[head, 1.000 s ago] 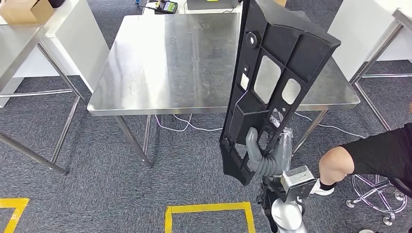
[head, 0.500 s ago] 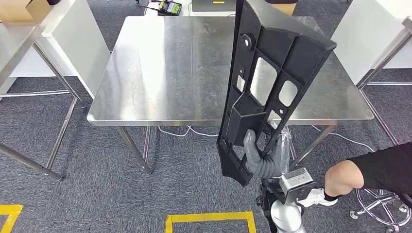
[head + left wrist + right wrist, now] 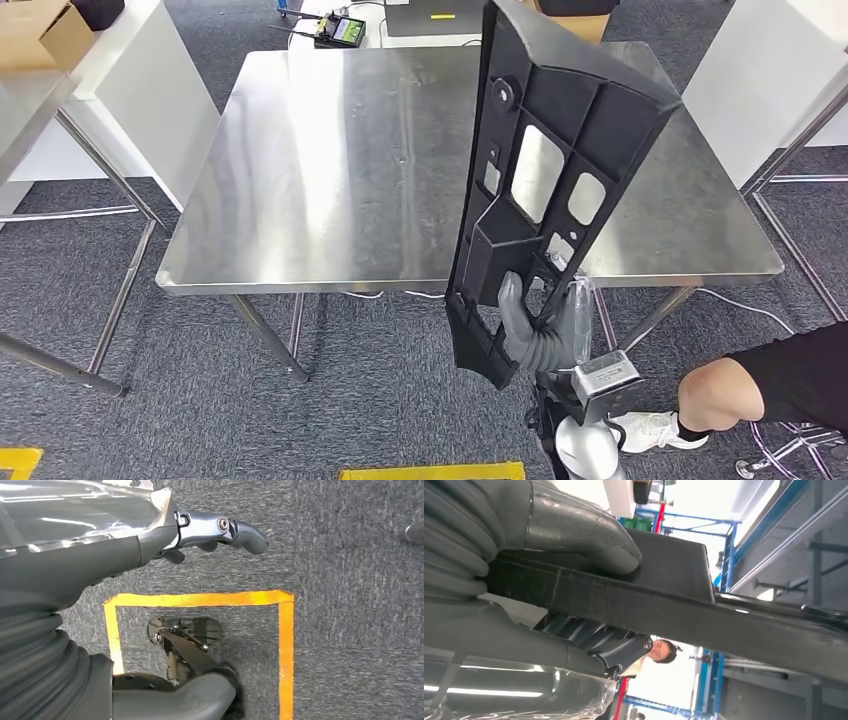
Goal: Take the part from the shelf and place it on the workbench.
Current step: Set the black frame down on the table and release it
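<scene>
1. The right hand (image 3: 537, 335) grips the part (image 3: 545, 175) near its lower end, grey thumb across the ribbed face, the other fingers wrapped behind
2. The part – a long black plastic panel with ribs and window-like openings – stands nearly upright, tilted a little, its upper end reaching to the top edge of the head view
3. In the right wrist view the thumb (image 3: 589, 535) presses on one side of the part's (image 3: 664, 600) edge and darker fingers (image 3: 624, 652) lie on the other side, so the panel is clamped between them
4. The part is held in the air in front of the workbench (image 3: 320, 180), a steel-topped table on slim legs; its lower end hangs past the near edge, over grey carpet (image 3: 380, 400)
5. The left hand (image 3: 200, 532) hangs over the carpet above a square of yellow tape (image 3: 200, 599) (it holds nothing) – fingers loosely bent and apart
6. A person's knee (image 3: 715, 390) and white shoe (image 3: 650, 430) show beside the right arm; a yellow-and-black device (image 3: 338, 28) lies beyond the bench's far edge
</scene>
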Robot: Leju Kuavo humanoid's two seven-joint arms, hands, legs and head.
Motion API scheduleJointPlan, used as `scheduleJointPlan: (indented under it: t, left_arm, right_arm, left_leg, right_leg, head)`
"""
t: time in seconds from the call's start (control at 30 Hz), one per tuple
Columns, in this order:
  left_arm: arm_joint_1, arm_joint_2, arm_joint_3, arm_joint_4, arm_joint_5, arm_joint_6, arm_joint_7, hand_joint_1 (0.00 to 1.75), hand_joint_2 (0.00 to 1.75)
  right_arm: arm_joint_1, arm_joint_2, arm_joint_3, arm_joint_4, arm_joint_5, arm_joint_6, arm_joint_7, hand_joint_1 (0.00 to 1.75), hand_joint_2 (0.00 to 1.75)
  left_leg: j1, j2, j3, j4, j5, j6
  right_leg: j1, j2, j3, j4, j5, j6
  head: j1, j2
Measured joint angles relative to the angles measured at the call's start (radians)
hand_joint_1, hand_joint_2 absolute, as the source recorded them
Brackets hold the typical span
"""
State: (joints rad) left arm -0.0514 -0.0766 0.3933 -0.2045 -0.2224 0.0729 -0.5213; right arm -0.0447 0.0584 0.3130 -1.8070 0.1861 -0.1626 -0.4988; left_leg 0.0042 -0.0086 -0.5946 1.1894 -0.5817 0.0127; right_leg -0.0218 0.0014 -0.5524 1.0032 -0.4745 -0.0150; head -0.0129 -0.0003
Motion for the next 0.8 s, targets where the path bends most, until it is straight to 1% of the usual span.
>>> scheduleJointPlan:
  t: [0.03, 0.07, 0.1, 0.13, 0.17, 0.2, 0.23, 0.27, 0.3, 0.33, 0.37, 0.4, 0.43, 0.47, 0.5, 0.53, 0.57, 0.6, 0.63, 0.67, 0.7, 0.73, 0.77, 0.8]
  left_arm:
    - [0.001, 0.000, 0.002, 0.000, 0.000, 0.000, 0.000, 0.00, 1.75]
    - [0.002, 0.000, 0.004, 0.000, 0.000, -0.001, 0.000, 0.00, 1.75]
    - [0.003, 0.000, 0.006, 0.000, 0.000, -0.002, 0.000, 0.00, 1.75]
    - [0.003, 0.000, 0.008, 0.000, 0.000, -0.003, -0.001, 0.00, 1.75]
    - [0.003, 0.001, 0.009, 0.000, 0.000, -0.005, -0.002, 0.00, 1.75]
    - [0.004, 0.002, 0.011, 0.000, 0.000, -0.007, -0.002, 0.00, 1.75]
    - [0.004, 0.004, 0.013, 0.000, -0.001, -0.009, -0.004, 0.00, 1.75]
    - [0.003, 0.005, 0.014, 0.000, -0.002, -0.010, -0.004, 0.00, 1.75]
    - [0.002, 0.007, 0.014, 0.000, -0.002, -0.011, -0.005, 0.00, 1.75]
    - [0.002, 0.008, 0.014, 0.000, -0.003, -0.012, -0.006, 0.00, 1.75]
    - [0.002, 0.008, 0.014, -0.001, -0.004, -0.012, -0.006, 0.00, 1.75]
    - [0.003, 0.008, 0.014, -0.001, -0.004, -0.012, -0.007, 0.00, 1.75]
    - [0.003, 0.008, 0.014, -0.001, -0.005, -0.012, -0.007, 0.00, 1.75]
    - [0.002, 0.008, 0.014, -0.001, -0.005, -0.013, -0.008, 0.00, 1.75]
    - [0.002, 0.008, 0.014, -0.001, -0.006, -0.013, -0.008, 0.00, 1.75]
    - [0.001, 0.008, 0.014, -0.001, -0.007, -0.014, -0.008, 0.00, 1.75]
    - [0.001, 0.008, 0.014, -0.001, -0.009, -0.014, -0.009, 0.00, 1.75]
    - [0.001, 0.008, 0.014, -0.001, -0.012, -0.015, -0.009, 0.00, 1.75]
    - [0.002, 0.007, 0.014, -0.001, -0.015, -0.016, -0.009, 0.00, 1.75]
    - [0.001, 0.006, 0.014, -0.001, -0.019, -0.017, -0.009, 0.00, 1.75]
    - [0.001, 0.006, 0.014, -0.001, -0.022, -0.018, -0.009, 0.00, 1.75]
    - [-0.001, 0.005, 0.014, -0.001, -0.026, -0.018, -0.008, 0.00, 1.75]
    - [-0.004, 0.005, 0.014, -0.001, -0.029, -0.019, -0.007, 0.00, 1.75]
    - [-0.006, 0.004, 0.014, -0.001, -0.033, -0.019, -0.005, 0.00, 1.75]
  right_arm:
    - [-0.001, 0.000, 0.002, 0.000, 0.000, 0.000, 0.000, 1.75, 1.75]
    - [-0.001, 0.000, 0.004, 0.001, 0.002, 0.000, 0.000, 1.75, 1.75]
    - [-0.001, 0.000, 0.006, 0.002, 0.005, 0.000, 0.000, 1.75, 1.75]
    - [-0.003, 0.000, 0.008, 0.002, 0.009, -0.001, 0.001, 1.75, 1.75]
    - [-0.006, 0.000, 0.011, 0.003, 0.014, -0.002, 0.001, 1.75, 1.75]
    - [-0.010, 0.000, 0.014, 0.004, 0.019, -0.003, 0.002, 1.75, 1.75]
    - [-0.014, 0.000, 0.017, 0.005, 0.024, -0.004, 0.003, 1.75, 1.75]
    - [-0.019, 0.000, 0.019, 0.007, 0.030, -0.006, 0.004, 1.75, 1.75]
    - [-0.024, 0.000, 0.022, 0.009, 0.035, -0.009, 0.007, 1.75, 1.75]
    - [-0.027, 0.000, 0.024, 0.011, 0.040, -0.012, 0.009, 1.75, 1.75]
    - [-0.030, 0.000, 0.026, 0.012, 0.045, -0.014, 0.011, 1.75, 1.75]
    - [-0.034, 0.000, 0.028, 0.013, 0.048, -0.016, 0.013, 1.75, 1.75]
    - [-0.038, 0.000, 0.030, 0.013, 0.050, -0.017, 0.013, 1.75, 1.75]
    - [-0.043, -0.001, 0.032, 0.014, 0.053, -0.017, 0.014, 1.75, 1.75]
    - [-0.046, -0.001, 0.033, 0.016, 0.058, -0.017, 0.014, 1.75, 1.75]
    - [-0.048, -0.002, 0.035, 0.018, 0.064, -0.017, 0.015, 1.75, 1.75]
    - [-0.048, -0.002, 0.037, 0.020, 0.073, -0.017, 0.017, 1.75, 1.75]
    - [-0.048, -0.003, 0.039, 0.023, 0.084, -0.018, 0.019, 1.75, 1.75]
    - [-0.049, -0.003, 0.042, 0.025, 0.096, -0.020, 0.022, 1.75, 1.75]
    - [-0.051, -0.004, 0.045, 0.027, 0.110, -0.022, 0.025, 1.75, 1.75]
    - [-0.055, -0.005, 0.049, 0.029, 0.123, -0.026, 0.029, 1.75, 1.75]
    - [-0.059, -0.006, 0.052, 0.032, 0.134, -0.029, 0.032, 1.75, 1.75]
    - [-0.065, -0.008, 0.056, 0.035, 0.145, -0.034, 0.036, 1.75, 1.75]
    - [-0.071, -0.009, 0.060, 0.038, 0.156, -0.039, 0.039, 1.75, 1.75]
  left_leg:
    - [0.003, 0.001, -0.048, 0.064, -0.022, -0.005]
    - [0.005, 0.001, -0.089, 0.107, -0.032, -0.009]
    - [0.006, 0.001, -0.117, 0.119, -0.024, -0.011]
    - [0.007, 0.002, -0.125, 0.093, 0.009, -0.010]
    - [0.007, 0.003, -0.116, 0.035, 0.059, -0.006]
    - [0.005, 0.005, -0.101, -0.032, 0.113, 0.001]
    - [0.001, 0.007, -0.086, -0.089, 0.145, 0.008]
    - [-0.003, 0.007, -0.073, -0.126, 0.162, 0.016]
    - [-0.008, 0.007, -0.065, -0.147, 0.163, 0.024]
    - [-0.011, 0.008, -0.057, -0.156, 0.153, 0.030]
    - [-0.010, 0.006, -0.046, -0.166, 0.154, 0.037]
    - [-0.009, 0.004, -0.034, -0.176, 0.153, 0.042]
    - [-0.007, 0.004, -0.022, -0.182, 0.151, 0.048]
    - [-0.004, 0.002, -0.012, -0.187, 0.149, 0.053]
    - [-0.004, 0.002, -0.004, -0.189, 0.143, 0.056]
    - [-0.004, 0.001, 0.002, -0.189, 0.137, 0.059]
    - [-0.004, 0.000, 0.010, -0.189, 0.128, 0.059]
    - [-0.004, -0.001, 0.020, -0.189, 0.119, 0.058]
    - [-0.004, -0.003, 0.033, -0.189, 0.109, 0.056]
    - [-0.004, -0.005, 0.048, -0.189, 0.099, 0.054]
    - [-0.003, -0.006, 0.058, -0.189, 0.088, 0.050]
    - [-0.005, -0.008, 0.070, -0.186, 0.076, 0.045]
    - [-0.007, -0.008, 0.077, -0.184, 0.064, 0.039]
    - [-0.008, -0.009, 0.082, -0.181, 0.056, 0.032]
  right_leg:
    - [0.001, 0.001, 0.006, 0.000, -0.007, -0.002]
    - [0.001, 0.001, 0.015, 0.000, -0.016, -0.002]
    - [0.001, 0.002, 0.026, 0.000, -0.026, -0.001]
    - [0.001, 0.003, 0.040, 0.000, -0.036, 0.000]
    - [0.001, 0.004, 0.055, -0.001, -0.047, 0.002]
    - [0.002, 0.004, 0.067, -0.001, -0.057, 0.005]
    - [0.004, 0.005, 0.076, -0.002, -0.066, 0.010]
    - [0.006, 0.006, 0.080, -0.005, -0.074, 0.015]
    - [0.009, 0.006, 0.085, -0.005, -0.078, 0.022]
    - [0.013, 0.006, 0.091, -0.008, -0.079, 0.030]
    - [0.017, 0.006, 0.095, -0.010, -0.082, 0.037]
    - [0.019, 0.006, 0.097, 0.002, -0.084, 0.042]
    - [0.020, 0.006, 0.084, 0.028, -0.090, 0.045]
    - [0.019, 0.005, 0.055, 0.078, -0.101, 0.045]
    - [0.018, 0.005, 0.014, 0.145, -0.116, 0.043]
    - [0.017, 0.006, -0.035, 0.213, -0.136, 0.040]
    - [0.016, 0.006, -0.079, 0.265, -0.154, 0.038]
    - [0.015, 0.005, -0.110, 0.284, -0.161, 0.040]
    - [0.013, 0.005, -0.123, 0.268, -0.146, 0.049]
    - [0.010, 0.005, -0.119, 0.219, -0.110, 0.062]
    - [0.008, 0.004, -0.107, 0.152, -0.059, 0.076]
    - [0.007, 0.000, -0.097, 0.089, -0.016, 0.081]
    - [0.008, -0.004, -0.086, 0.047, 0.013, 0.077]
    - [0.010, -0.006, -0.082, 0.024, 0.030, 0.064]
  head:
    - [0.000, 0.000]
    - [0.000, 0.000]
    - [0.000, 0.000]
    - [0.000, 0.000]
    - [0.000, 0.000]
    - [0.000, 0.000]
    - [0.000, 0.000]
    - [0.000, 0.000]
    - [0.000, 0.000]
    - [0.000, 0.000]
    - [0.000, 0.000]
    - [0.000, 0.000]
    - [0.000, 0.000]
    - [0.001, 0.000]
    - [0.001, 0.000]
    - [0.002, 0.000]
    - [0.002, 0.000]
    - [0.002, 0.000]
    - [0.002, 0.000]
    - [0.003, 0.000]
    - [0.003, 0.000]
    - [0.003, 0.000]
    - [0.004, 0.000]
    - [0.005, 0.000]
